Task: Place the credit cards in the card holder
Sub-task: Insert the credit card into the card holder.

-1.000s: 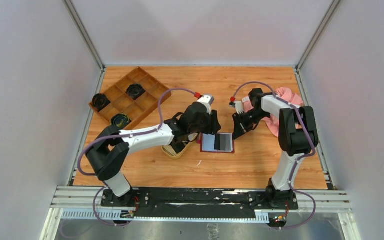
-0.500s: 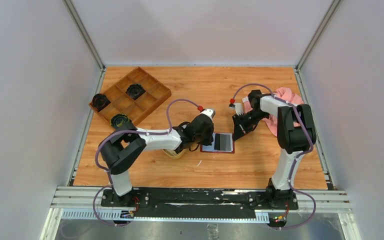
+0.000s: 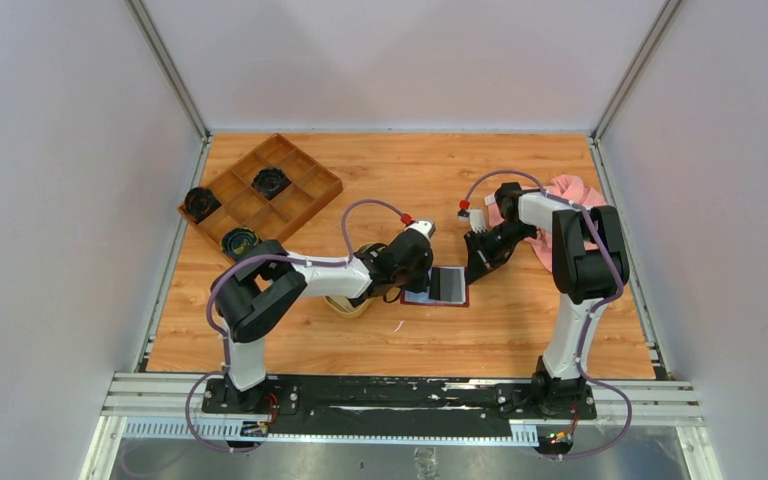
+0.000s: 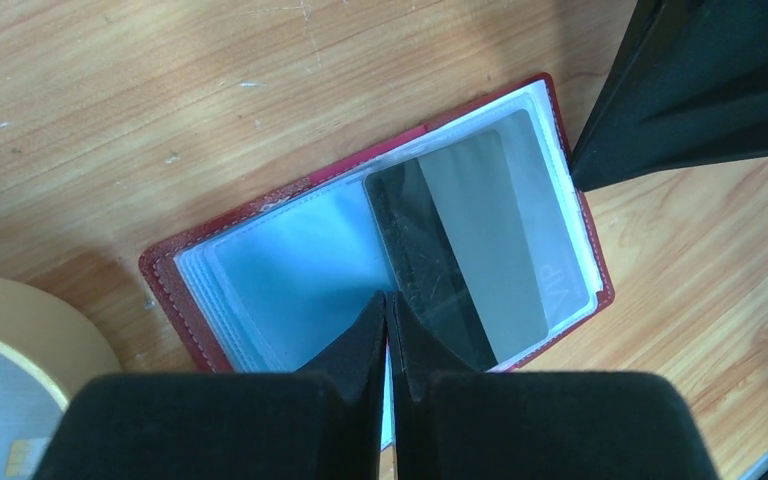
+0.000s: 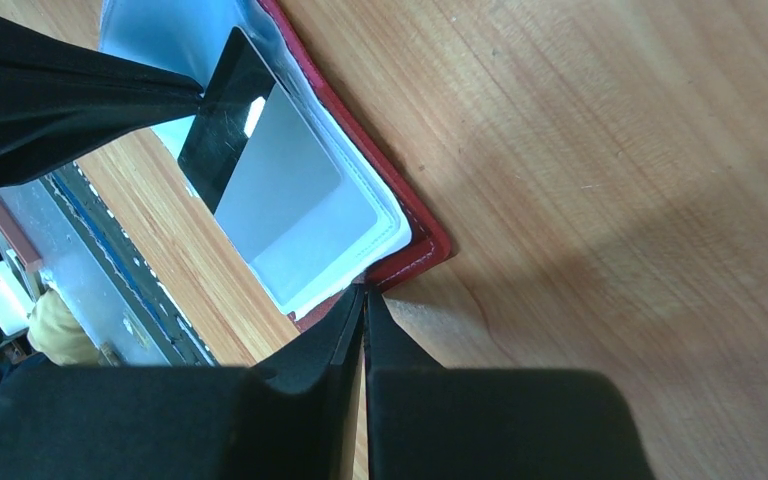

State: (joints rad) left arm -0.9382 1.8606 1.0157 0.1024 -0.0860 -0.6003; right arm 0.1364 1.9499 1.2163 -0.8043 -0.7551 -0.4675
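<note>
The dark red card holder [image 3: 438, 302] lies open on the table, its grey-blue sleeves [image 4: 280, 270] facing up. One grey credit card [image 4: 500, 240] with a black stripe sits in the right-hand sleeve [image 5: 290, 190]. My left gripper [image 4: 387, 296] is shut, and its tips rest at the holder's fold against the striped end of the card. My right gripper [image 5: 364, 290] is also shut. Its tips press on the red rim [image 5: 415, 245] at the holder's right corner. From above, the left gripper [image 3: 420, 277] and right gripper [image 3: 473, 270] flank the holder.
An oval tan wooden tray [image 4: 30, 320] lies just left of the holder, partly under my left arm [image 3: 348, 303], with a pale flat face showing inside. A brown compartmented box [image 3: 260, 195] stands at the back left. A pink cloth [image 3: 568, 190] lies at the right.
My left arm has stretched lower, onto the holder, and its jaws have come together. The right gripper has closed slightly and stays at the holder's right edge.
</note>
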